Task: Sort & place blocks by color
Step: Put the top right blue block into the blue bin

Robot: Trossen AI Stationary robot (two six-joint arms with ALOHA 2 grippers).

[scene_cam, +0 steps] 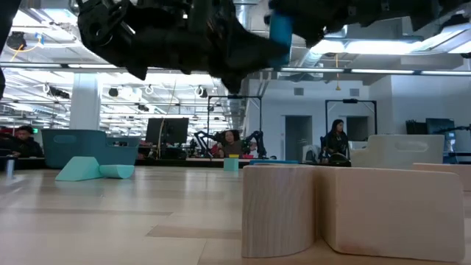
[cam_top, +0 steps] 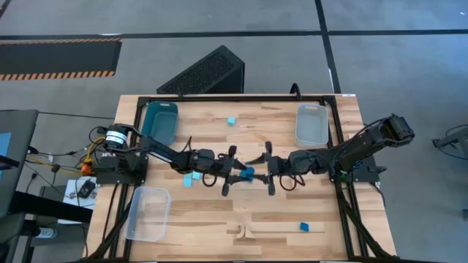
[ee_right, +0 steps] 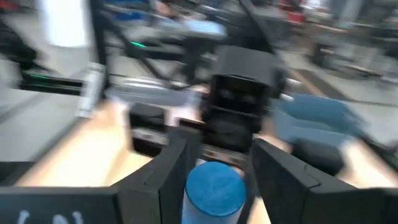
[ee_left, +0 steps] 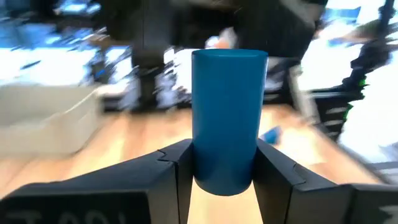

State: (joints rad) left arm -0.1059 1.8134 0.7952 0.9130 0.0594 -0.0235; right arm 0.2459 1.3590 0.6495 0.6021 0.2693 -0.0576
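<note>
Left pincer [ee_left: 224, 165] clamped on dark blue block [ee_left: 229, 118] mid-table — right pincer [ee_right: 214, 165] apart, facing it

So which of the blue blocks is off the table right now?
The dark blue cylinder at mid-table, clamped in the left gripper, with the right gripper around its other end. The other blue blocks lie on the wood.

Grey floor [cam_top: 219, 18], bright ceiling lights [scene_cam: 383, 46], seated people [scene_cam: 337, 140] behind.

Smooth matt blue block [ee_left: 229, 118]; pale grained wooden table [cam_top: 219, 234]; clear plastic tray [cam_top: 148, 213].
</note>
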